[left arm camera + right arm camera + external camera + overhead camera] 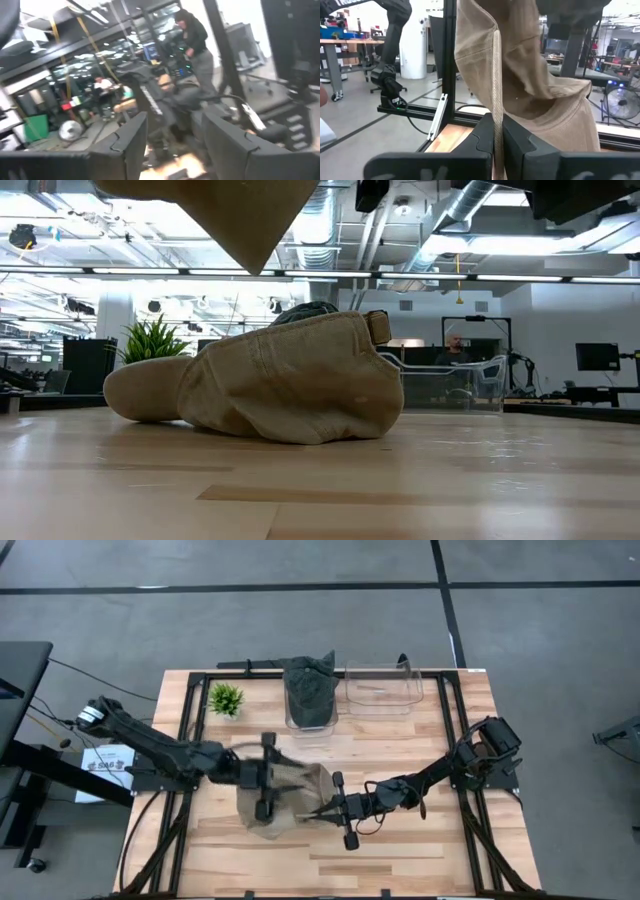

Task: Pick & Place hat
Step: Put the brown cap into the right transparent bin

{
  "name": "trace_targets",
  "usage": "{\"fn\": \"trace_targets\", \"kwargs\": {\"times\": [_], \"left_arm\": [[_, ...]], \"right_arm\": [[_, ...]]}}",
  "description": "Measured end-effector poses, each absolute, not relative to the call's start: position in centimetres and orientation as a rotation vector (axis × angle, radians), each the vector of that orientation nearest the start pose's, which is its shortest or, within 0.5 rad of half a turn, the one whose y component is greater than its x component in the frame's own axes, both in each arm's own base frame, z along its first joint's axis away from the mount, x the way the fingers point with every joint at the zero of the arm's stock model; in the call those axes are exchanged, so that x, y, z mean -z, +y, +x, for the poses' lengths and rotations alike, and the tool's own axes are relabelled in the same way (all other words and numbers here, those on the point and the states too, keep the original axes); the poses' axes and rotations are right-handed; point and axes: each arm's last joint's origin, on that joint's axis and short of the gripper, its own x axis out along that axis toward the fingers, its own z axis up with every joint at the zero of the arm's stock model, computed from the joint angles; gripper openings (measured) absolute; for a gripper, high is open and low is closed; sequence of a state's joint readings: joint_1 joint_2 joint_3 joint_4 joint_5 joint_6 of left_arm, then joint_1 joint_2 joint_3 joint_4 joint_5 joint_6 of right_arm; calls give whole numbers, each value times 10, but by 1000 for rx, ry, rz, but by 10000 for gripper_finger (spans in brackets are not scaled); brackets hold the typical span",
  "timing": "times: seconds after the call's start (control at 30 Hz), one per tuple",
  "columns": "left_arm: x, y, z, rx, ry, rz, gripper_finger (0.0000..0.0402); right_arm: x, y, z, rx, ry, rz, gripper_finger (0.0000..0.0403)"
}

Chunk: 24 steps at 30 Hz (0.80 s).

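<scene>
Right fingers (pixel 496 131) pinching hat (pixel 530 75)

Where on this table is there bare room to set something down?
Bare wood lies along the near edge of the table, and between the plant and the left arm. It is crowded mid-table, where both grippers meet over the tan hat, and at the back bins.

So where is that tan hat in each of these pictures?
High view: tan hat at the table's front middle, between the two grippers.
Low view: it fills the centre.
Left wrist view: not in it.
Right wrist view: its fabric hangs from the right gripper.
Shared landmark: the green plant.
</scene>
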<state>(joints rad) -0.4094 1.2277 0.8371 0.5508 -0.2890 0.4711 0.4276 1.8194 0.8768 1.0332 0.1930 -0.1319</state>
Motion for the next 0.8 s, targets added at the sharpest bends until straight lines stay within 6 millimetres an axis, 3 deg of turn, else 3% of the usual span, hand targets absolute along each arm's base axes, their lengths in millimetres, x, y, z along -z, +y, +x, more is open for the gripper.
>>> {"fn": "trace_targets", "kwargs": {"times": [0.17, 0.4, 0.67, 0.8], "left_arm": [[-341, -83, 251, 13, -203, 402, 186], [-348, -73, 242, -109, -181, 434, 186], [-357, -62, 206, -450, 22, 494, 186], [-356, -63, 194, -449, 62, 469, 186]], "right_arm": [[-205, 148, 343, -227, -102, -95, 8], [-211, 152, 340, -240, -164, -73, 8], [-253, 167, 314, -285, -374, -1, 8], [-277, 156, 292, -117, -412, -3, 8]]}}
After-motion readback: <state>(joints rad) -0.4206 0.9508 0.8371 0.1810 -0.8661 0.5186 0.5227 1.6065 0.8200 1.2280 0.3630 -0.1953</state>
